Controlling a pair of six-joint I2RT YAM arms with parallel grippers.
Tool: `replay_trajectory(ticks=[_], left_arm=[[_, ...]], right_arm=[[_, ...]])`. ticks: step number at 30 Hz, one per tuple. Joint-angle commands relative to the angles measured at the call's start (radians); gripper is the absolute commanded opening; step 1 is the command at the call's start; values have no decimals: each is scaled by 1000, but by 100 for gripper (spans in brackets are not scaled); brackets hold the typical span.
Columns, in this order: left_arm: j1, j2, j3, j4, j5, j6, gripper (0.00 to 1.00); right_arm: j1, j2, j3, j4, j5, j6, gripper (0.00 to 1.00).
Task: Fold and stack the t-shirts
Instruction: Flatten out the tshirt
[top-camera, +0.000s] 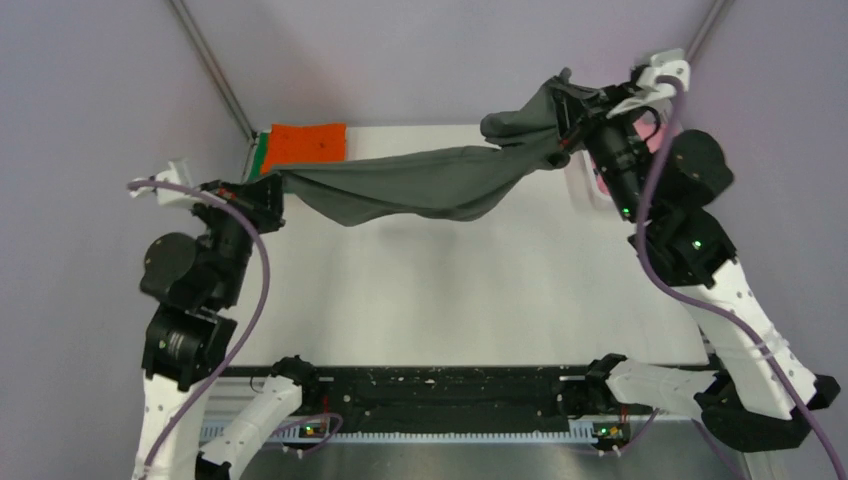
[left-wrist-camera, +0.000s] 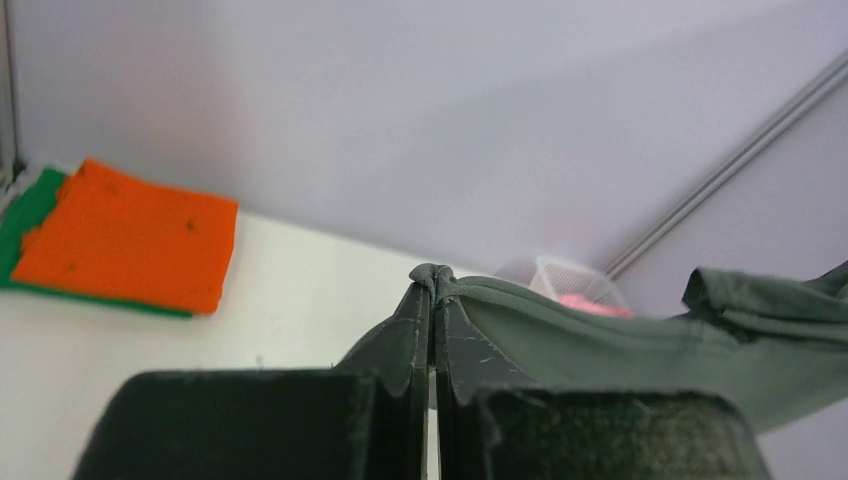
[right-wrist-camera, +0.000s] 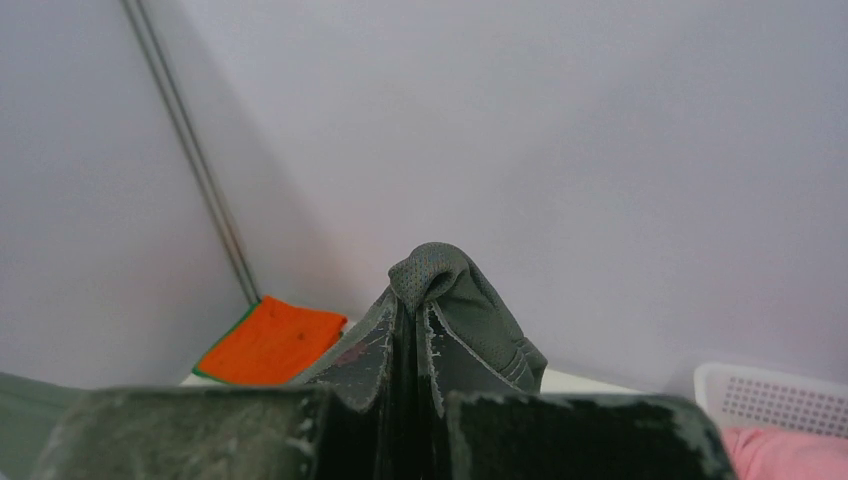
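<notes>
While I am clenching the dark grey t-shirt (top-camera: 420, 185) aloft in left gripper (left-wrist-camera: 432, 305) and right gripper (right-wrist-camera: 412, 310) | orange shirt (top-camera: 310, 143), green shirt (left-wrist-camera: 28, 210) lying stacked

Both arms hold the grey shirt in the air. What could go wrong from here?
The left end effector and right end effector each pinch only a small fold of the dark grey cloth t-shirt; it might slip free. The shirt sags and bunches near the right, so it may land creased.
</notes>
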Motion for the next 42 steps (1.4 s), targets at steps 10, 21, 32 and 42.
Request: replay_trajectory(ticks=[10, 21, 32, 42], left_arm=[[-2, -67, 152, 175, 148, 54, 0], [-1, 315, 43, 125, -303, 52, 0], [151, 1121, 313, -161, -252, -98, 99], [145, 935, 54, -64, -10, -104, 99]], right_arm=[[-1, -196, 140, -143, -239, 38, 0], [-6, -53, -192, -22, 345, -22, 2], [-340, 653, -237, 62, -75, 315, 97], [-341, 494, -419, -8, -223, 364, 99]])
